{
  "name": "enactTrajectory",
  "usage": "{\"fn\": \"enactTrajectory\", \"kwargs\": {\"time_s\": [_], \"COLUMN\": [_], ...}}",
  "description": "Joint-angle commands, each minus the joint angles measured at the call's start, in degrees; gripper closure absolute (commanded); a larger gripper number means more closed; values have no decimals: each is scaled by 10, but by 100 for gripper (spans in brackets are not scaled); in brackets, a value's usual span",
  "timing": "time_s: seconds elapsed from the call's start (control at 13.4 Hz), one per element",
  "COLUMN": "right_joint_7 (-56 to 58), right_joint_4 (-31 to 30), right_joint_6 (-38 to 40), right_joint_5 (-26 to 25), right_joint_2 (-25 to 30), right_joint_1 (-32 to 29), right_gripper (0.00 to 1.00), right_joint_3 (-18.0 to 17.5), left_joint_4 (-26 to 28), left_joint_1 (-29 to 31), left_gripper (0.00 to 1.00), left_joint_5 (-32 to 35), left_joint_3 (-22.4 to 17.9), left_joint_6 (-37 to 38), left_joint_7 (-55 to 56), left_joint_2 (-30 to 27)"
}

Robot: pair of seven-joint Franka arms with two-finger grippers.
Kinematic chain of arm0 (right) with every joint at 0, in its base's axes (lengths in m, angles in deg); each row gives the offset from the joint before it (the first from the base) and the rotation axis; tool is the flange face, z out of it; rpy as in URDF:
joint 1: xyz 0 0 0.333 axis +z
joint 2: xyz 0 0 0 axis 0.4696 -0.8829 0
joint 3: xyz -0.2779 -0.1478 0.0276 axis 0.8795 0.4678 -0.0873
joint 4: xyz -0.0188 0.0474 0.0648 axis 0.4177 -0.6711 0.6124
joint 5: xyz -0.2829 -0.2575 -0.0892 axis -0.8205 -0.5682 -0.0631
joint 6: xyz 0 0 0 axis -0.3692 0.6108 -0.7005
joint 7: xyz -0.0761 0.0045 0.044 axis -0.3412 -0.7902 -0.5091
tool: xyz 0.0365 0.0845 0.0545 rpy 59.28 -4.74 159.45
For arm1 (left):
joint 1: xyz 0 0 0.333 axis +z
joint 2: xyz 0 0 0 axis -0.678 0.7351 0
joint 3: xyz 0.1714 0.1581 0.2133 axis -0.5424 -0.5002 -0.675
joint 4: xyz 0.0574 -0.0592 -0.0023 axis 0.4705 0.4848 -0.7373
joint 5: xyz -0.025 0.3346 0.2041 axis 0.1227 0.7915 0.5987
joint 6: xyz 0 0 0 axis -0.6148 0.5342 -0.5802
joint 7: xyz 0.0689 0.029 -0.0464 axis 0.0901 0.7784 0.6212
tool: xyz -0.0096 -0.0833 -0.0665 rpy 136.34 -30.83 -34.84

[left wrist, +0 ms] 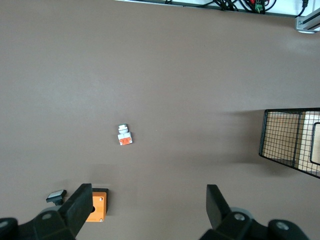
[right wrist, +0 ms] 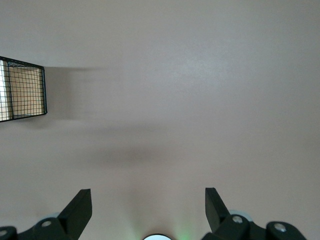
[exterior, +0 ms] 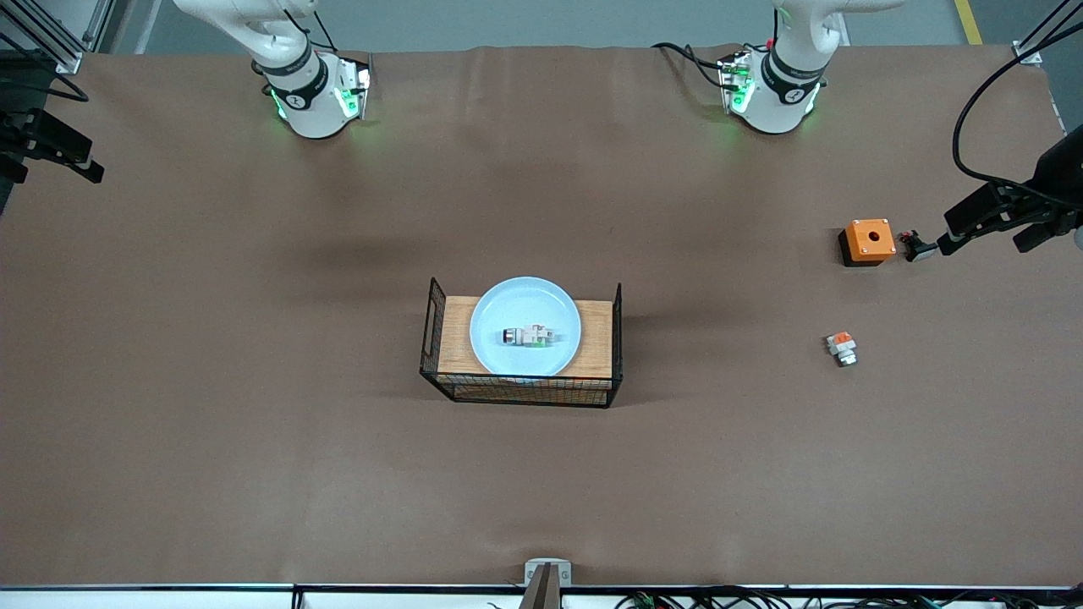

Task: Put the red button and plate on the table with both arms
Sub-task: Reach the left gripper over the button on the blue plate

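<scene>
- Sitting at desk (exterior: 254,474) centre: black wire rack (exterior: 522,391) with a wood top, carrying the plate (exterior: 525,326).
- Red button (exterior: 529,337) lies on its side in the plate, just toward 6 o'clock of the plate's middle.
- Small white block with orange top (exterior: 842,348) rests on the desk toward the left arm's end, at about 3 o'clock from the rack.
- Orange box (exterior: 868,242) sits farther from the front camera than that block; a small black part (exterior: 918,249) lies just beside it.
- Left tool (left wrist: 147,207) hangs over bare desk near the orange box, fingers (left wrist: 80,205) spread, holding nothing.
- Right tool (right wrist: 147,207) hangs over bare desk, fingers (right wrist: 79,210) spread, empty.
</scene>
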Motion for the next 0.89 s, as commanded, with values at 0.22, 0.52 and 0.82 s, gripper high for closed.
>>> {"fn": "enactTrajectory", "kwargs": {"time_s": [0.22,0.52,0.82], "right_joint_7": [6,7,7], "right_joint_4": [-4,-4,-4], "right_joint_6": [4,4,4], "right_joint_5": [5,5,5], "right_joint_2": [9,9,9], "right_joint_1": [2,1,1], "right_gripper": [0,0,0], "right_joint_3": [4,4,4], "left_joint_4": [-4,-7,-16], "left_joint_1": [5,-4,-7], "left_gripper": [0,0,0], "left_joint_5": [9,-29,-28], "left_joint_3": [5,20,135], "left_joint_6": [10,36,35], "left_joint_7": [3,112,321], "left_joint_2": [-4,-7,15]}}
